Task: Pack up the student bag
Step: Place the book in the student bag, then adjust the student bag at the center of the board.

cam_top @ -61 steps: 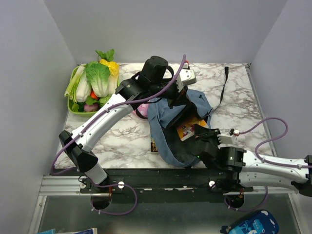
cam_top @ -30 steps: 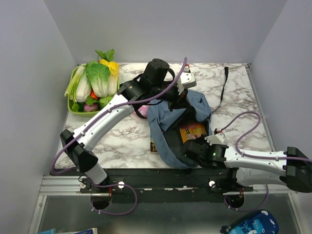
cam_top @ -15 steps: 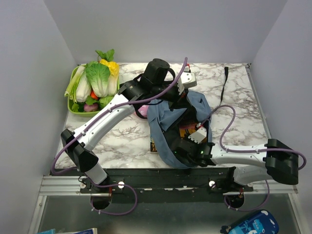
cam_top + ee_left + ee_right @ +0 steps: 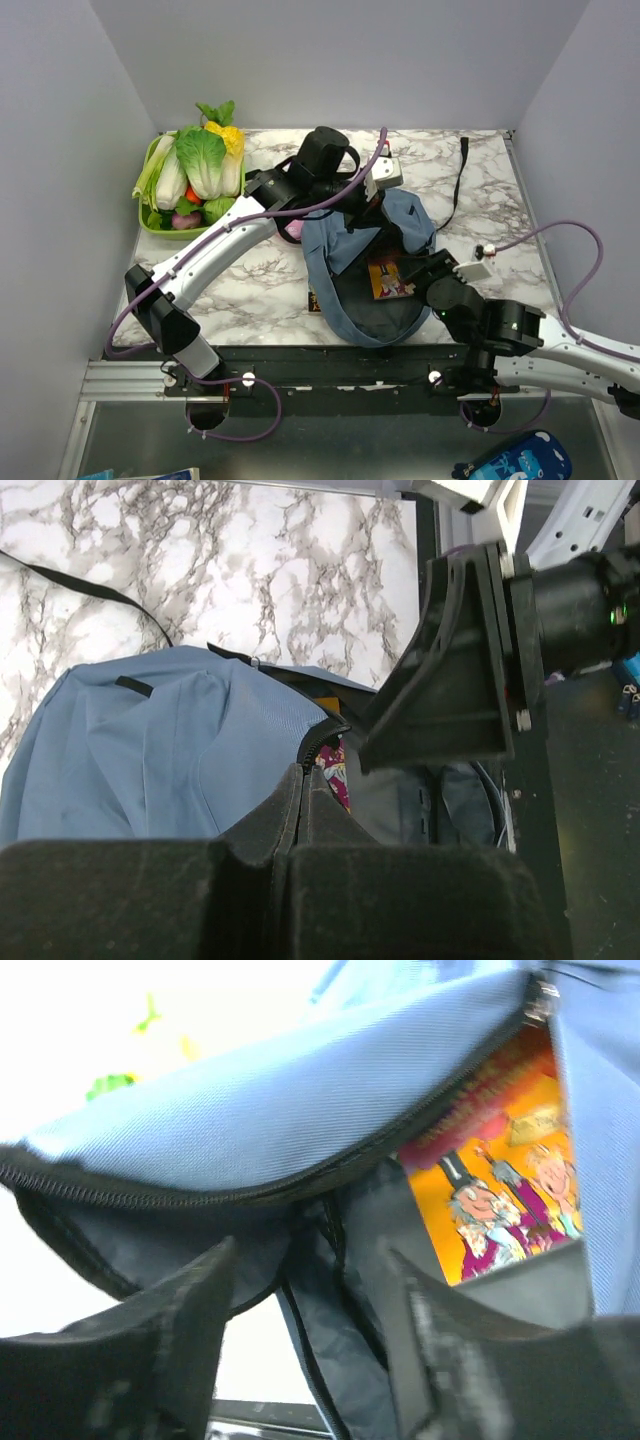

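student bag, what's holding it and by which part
The left end effector pinches the student bag at its zipper rim; right end effector is open, empty.

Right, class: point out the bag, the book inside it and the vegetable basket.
bag [image 4: 335,240], top view, blue flap.
book [image 4: 390,278], top view, orange cover.
basket [image 4: 150,225], top view, green near rim.

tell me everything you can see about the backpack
The backpack is soft dusty-blue fabric, rounded, and slumped on the marble table with its black-zipped mouth open. An orange illustrated book shows inside against dark lining. A long black strap trails toward the far right corner. The left gripper is shut on the mouth's upper edge, holding it up. The open right gripper sits at the opening.
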Available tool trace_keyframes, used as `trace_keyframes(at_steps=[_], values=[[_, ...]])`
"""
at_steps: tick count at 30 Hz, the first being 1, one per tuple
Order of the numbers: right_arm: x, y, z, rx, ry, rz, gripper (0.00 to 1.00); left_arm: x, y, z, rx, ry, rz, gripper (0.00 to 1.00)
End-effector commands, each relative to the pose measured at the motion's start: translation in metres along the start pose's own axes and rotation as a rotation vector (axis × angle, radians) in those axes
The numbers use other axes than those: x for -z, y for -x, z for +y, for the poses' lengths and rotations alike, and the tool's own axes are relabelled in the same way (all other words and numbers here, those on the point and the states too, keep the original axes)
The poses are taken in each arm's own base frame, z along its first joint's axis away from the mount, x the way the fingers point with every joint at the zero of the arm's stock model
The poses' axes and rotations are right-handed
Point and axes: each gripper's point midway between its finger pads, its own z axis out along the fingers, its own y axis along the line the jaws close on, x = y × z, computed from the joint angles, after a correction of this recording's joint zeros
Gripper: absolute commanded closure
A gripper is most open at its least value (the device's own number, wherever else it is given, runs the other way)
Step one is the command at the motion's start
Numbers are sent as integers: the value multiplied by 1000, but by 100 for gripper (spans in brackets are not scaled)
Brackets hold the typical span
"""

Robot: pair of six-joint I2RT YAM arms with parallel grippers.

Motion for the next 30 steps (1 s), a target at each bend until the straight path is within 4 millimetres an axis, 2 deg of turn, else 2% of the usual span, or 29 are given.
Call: trace_keyframes(at_steps=[1,2,4,9,11,12,13,14,15,16,18,19,21,22,23,24,25,26,28,30], values=[[17,33,-73,-56,-253,-113,27,11,8,-4,-54,28,-31,100],[19,36,-75,-69,-256,-127,23,11,7,-3,-55,29,-29,100],[19,44,-77,-57,-247,-163,0,13,1,-6,-46,25,-17,100],[20,80,-85,-30,-357,-308,0,19,-6,-13,-37,14,-2,100],[13,88,-75,-27,-342,-340,0,21,-11,-18,-24,2,10,100],[8,82,-79,118,-362,-289,0,23,-11,-21,-25,2,9,100],[-8,78,-53,55,-285,-279,0,23,-17,-22,-16,-4,20,100],[-20,86,-59,48,-319,-292,0,23,-19,-24,-14,-8,22,100],[-29,85,-59,86,-322,-261,0,25,-20,-25,-12,-4,23,100],[-40,80,-43,46,-270,-204,0,23,-28,-26,-2,-8,35,100],[-59,91,-40,113,-270,-186,0,26,-31,-27,-4,-1,36,100],[-65,92,-21,96,-206,-143,0,25,-35,-26,-1,-1,42,100],[-81,102,-23,127,-217,-123,0,25,-36,-27,-1,0,45,100],[-86,98,-10,112,-161,-56,0,25,-35,-27,-4,1,42,100],[-96,109,-21,90,-188,-47,0,25,-34,-26,-6,2,40,100],[-112,100,-36,102,-230,22,0,25,-34,-26,-4,0,39,100],[-119,88,-35,92,-197,120,0,25,-31,-27,-8,-3,35,100],[-129,96,-41,88,-211,138,0,25,-30,-27,-8,-6,34,100],[-146,88,-61,162,-270,208,0,25,-27,-28,-11,-11,28,100],[-155,100,-70,221,-317,204,0,23,-27,-27,-9,-13,29,100]])
